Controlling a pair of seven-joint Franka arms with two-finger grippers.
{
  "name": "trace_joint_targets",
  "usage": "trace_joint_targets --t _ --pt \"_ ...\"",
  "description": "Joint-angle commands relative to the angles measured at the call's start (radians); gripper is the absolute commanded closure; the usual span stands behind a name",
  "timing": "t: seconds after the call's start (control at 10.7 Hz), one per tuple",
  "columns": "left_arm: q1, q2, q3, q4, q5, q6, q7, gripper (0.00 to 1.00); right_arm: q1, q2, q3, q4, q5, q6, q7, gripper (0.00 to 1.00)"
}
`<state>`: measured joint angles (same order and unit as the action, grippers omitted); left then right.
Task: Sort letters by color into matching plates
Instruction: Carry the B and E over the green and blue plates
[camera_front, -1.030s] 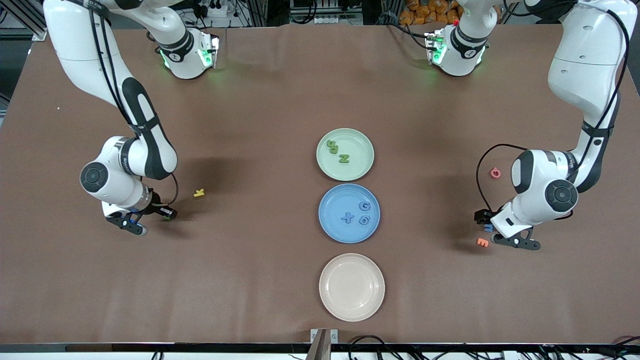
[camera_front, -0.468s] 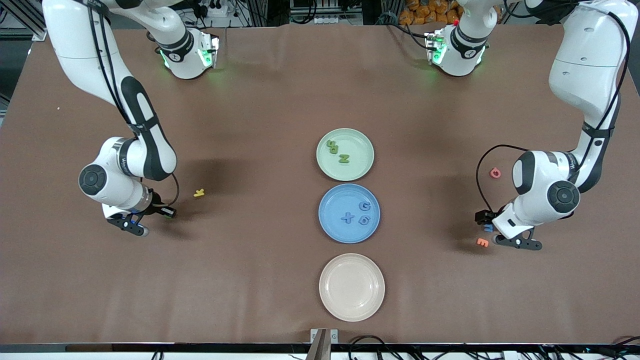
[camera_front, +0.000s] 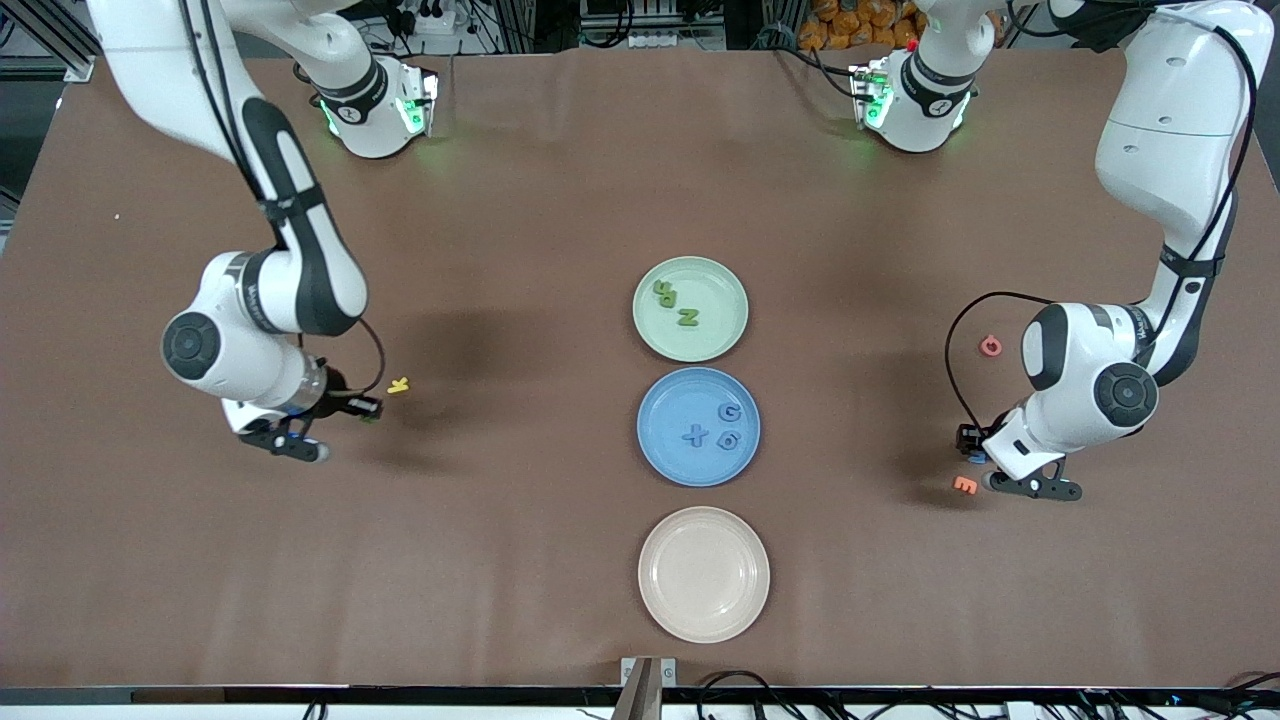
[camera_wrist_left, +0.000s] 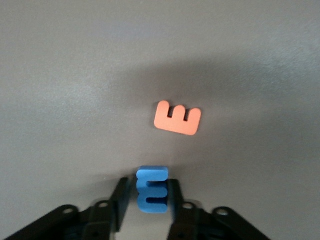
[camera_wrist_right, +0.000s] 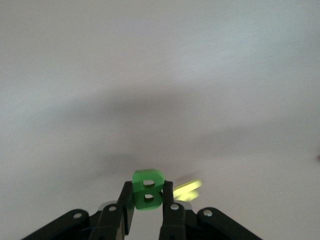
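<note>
My right gripper is shut on a green letter B and holds it above the table beside a yellow K. My left gripper is low at the table, its fingers either side of a blue letter E. One finger touches the E and a small gap shows at the other. The pale green plate holds three green letters. The blue plate, nearer the front camera, holds three blue letters.
An orange E lies just beside the blue E, also seen in the left wrist view. A red letter lies farther from the front camera, by the left arm. A beige plate sits nearest the front camera.
My right gripper has risen and moved toward the plates with the green B. My left arm has hardly moved and stays at the blue E.
</note>
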<state>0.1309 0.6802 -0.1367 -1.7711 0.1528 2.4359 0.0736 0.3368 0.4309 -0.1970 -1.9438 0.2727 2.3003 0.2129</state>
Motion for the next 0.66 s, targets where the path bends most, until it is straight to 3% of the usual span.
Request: trace_joint_targets --t 0.0,0.28,0.56 --pt "-0.002 0.012 -0.001 0.001 -0.016 0.022 -0.015 1.00 0.085 -0.058 0.083 -0.011 0.019 -0.013 0.006 1.00" --pt "-0.008 0.002 -0.004 0.002 -0.016 0.020 -0.060 1.00 0.200 -0.046 0.135 0.028 0.005 0.002 0.149 1.00" --pt "-0.043 -0.022 -0.015 0.007 -0.019 0.011 -0.147 1.00 0.342 -0.012 0.149 0.080 -0.006 0.002 0.276 1.00"
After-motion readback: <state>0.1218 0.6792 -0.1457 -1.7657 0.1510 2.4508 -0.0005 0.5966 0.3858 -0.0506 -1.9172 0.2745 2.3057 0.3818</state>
